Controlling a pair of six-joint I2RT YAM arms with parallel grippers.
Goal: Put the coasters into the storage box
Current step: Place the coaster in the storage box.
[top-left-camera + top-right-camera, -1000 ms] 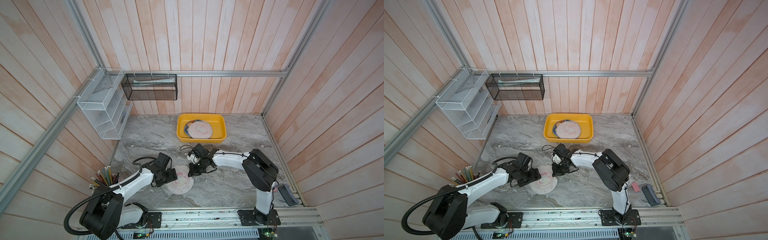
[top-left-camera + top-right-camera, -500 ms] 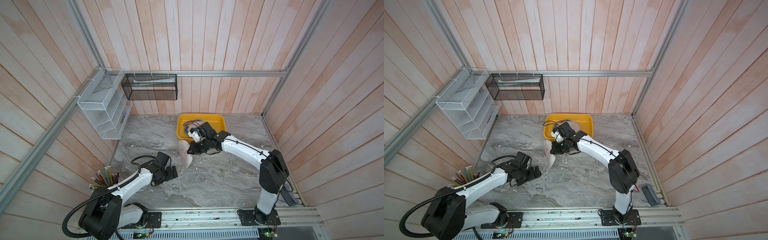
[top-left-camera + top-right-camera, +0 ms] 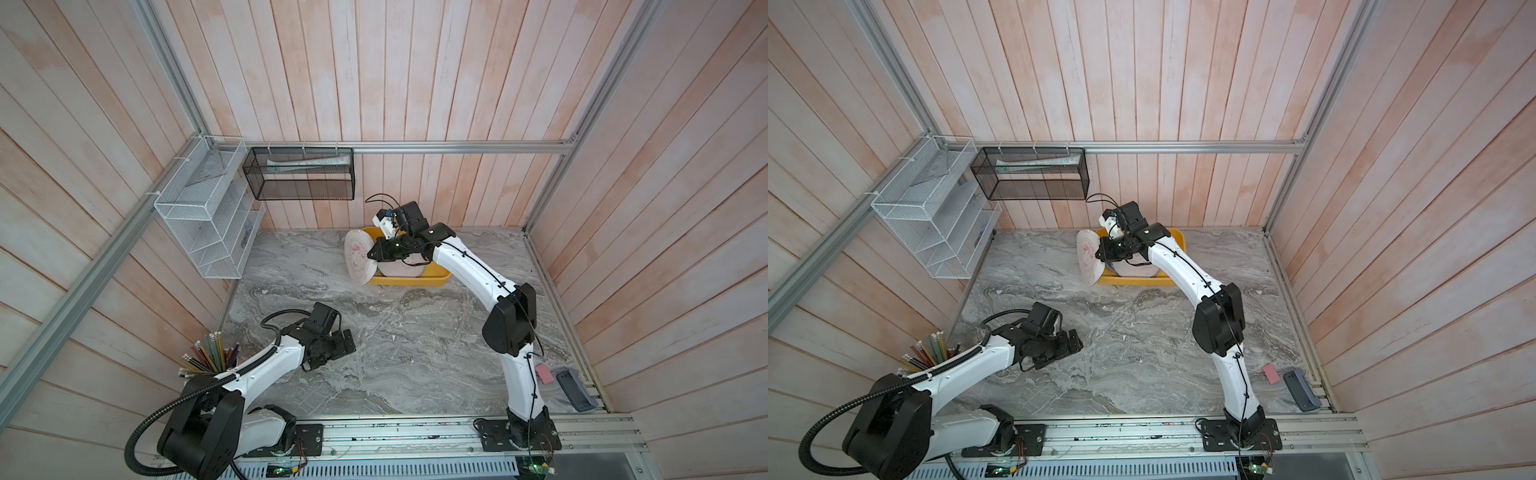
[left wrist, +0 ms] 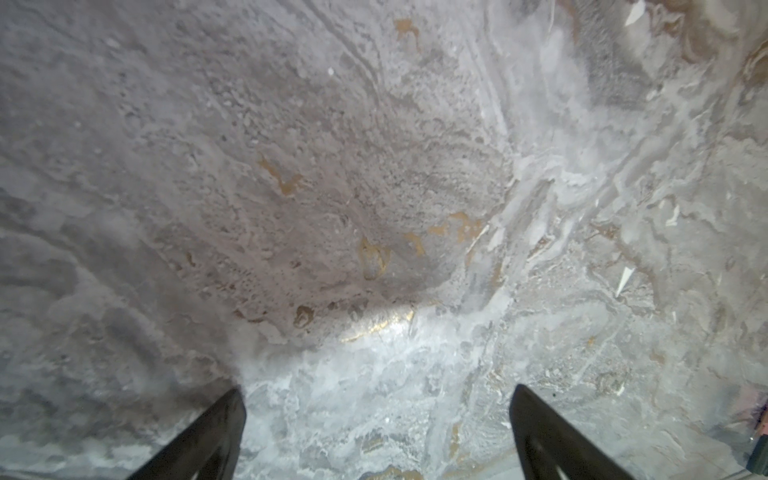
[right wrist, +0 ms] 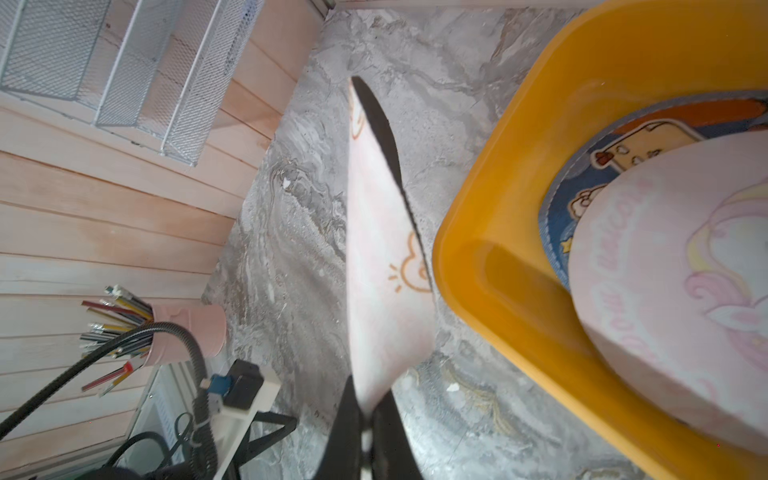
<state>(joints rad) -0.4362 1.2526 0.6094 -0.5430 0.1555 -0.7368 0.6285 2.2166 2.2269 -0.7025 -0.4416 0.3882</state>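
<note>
We see the right claw (image 3: 371, 254) pressed together on the rim of a cream coaster (image 3: 358, 257) with an orange line print. It holds the disc on edge, nearly upright, above the table (image 3: 415, 353). In the right wrist view the claw (image 5: 368, 411) pinches the coaster (image 5: 382, 257) at its near edge. The disc hangs just beside the rounded corner of the yellow storage box (image 5: 498, 208), outside the rim, on the side toward the white wire rack (image 3: 208, 232). We cannot tell whether it touches the rim.

The storage box (image 3: 409, 281) sits at the far side of the table by the back wall. Inside it a pink unicorn coaster (image 5: 673, 282) lies flat on top of a dark blue coaster (image 5: 582, 178) with a cartoon print.

The left claw (image 3: 348, 344) is low over the near side of the table, close to the pencil cup (image 3: 208, 357) and well apart from the box. In its wrist view the claw (image 4: 378, 390) is spread wide with only bare marble between its fingers (image 4: 208, 432).
</note>
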